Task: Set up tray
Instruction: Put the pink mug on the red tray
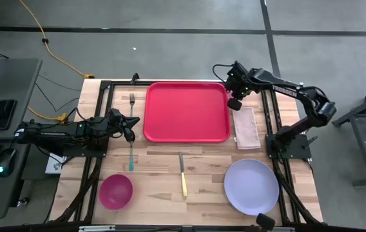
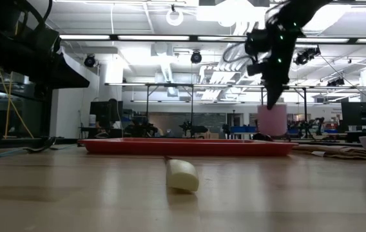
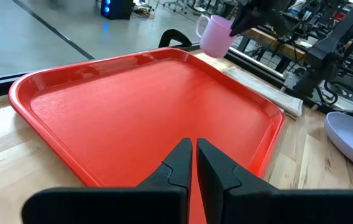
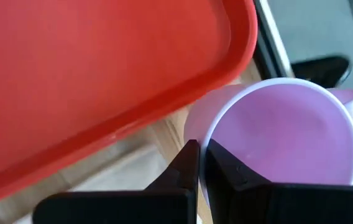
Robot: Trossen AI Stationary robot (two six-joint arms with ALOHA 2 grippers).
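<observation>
The red tray lies flat on the table's far side; the right gripper pinches the pink mug's rim (just off the tray's corner); the left gripper waits slightly open, holding nothing.

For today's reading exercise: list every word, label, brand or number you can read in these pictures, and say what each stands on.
White lettering on the right arm: too small to read.
Tray, mug, plate, bowl: no text.
</observation>
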